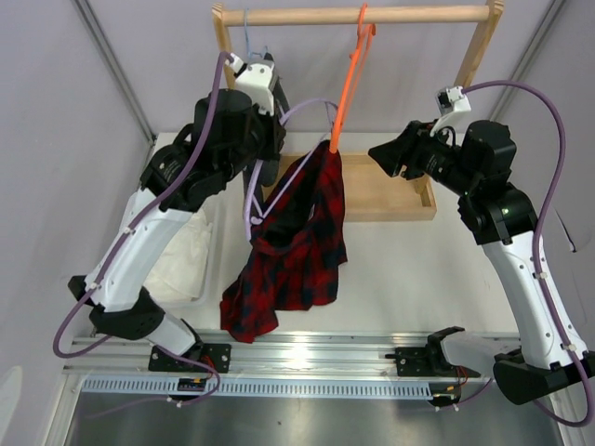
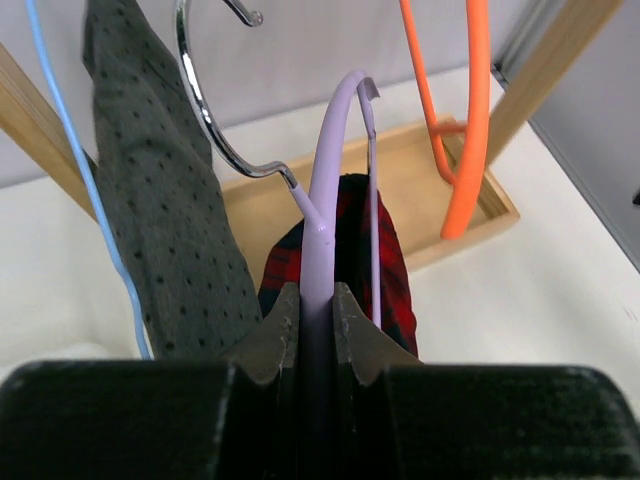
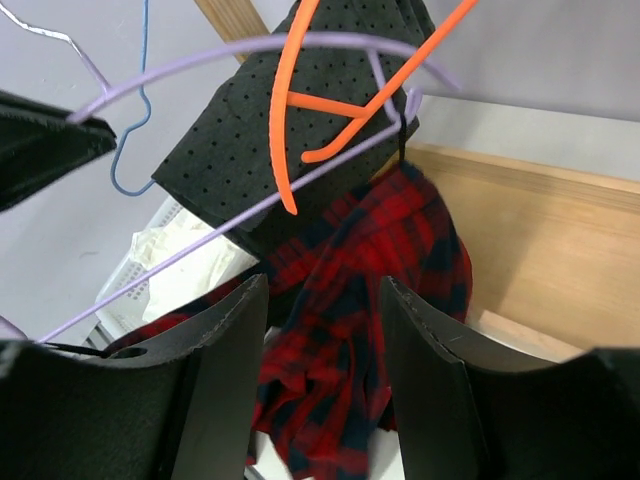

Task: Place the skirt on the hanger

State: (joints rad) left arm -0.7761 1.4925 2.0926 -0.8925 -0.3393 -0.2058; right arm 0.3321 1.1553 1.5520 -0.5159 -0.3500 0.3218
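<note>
The skirt point(image 1: 293, 251) hangs in a red-and-black bunch from the hanger point(image 2: 325, 200). Its top corner is caught near the hanger's right end, and the rest spills down and left toward the near edge of the table point(image 1: 400, 269). I can't tell whether the hem touches the tabletop.

Pale tabletop shows between the skirt and the right arm. Higher up it is crowded: the orange hanger point(image 1: 346, 84) drops from the wooden rail point(image 1: 372, 15), and its lower tip sits right at the skirt's top corner.

The left arm is folded high, elbow bent, with its wrist up by the rail's left post. The left claw point(image 2: 315, 300) is pinched tight on the hanger's lilac bar, just below where the metal hook point(image 2: 212, 135) joins it. The right arm rises from its base and bends inward. The right claw point(image 1: 383, 153) is about half spread with nothing in it, poised just right of the skirt's top corner, over the wooden tray point(image 1: 395, 204).

From above, the left arm hides what its wrist camera shows: the dotted grey garment point(image 2: 170, 200) just left of the hanger, with the light blue hanger point(image 2: 70, 150) beside it. The right wrist looks between its own fingers point(image 3: 230, 340) at the skirt. It also shows the white cloth point(image 3: 190, 260) lying beyond.
</note>
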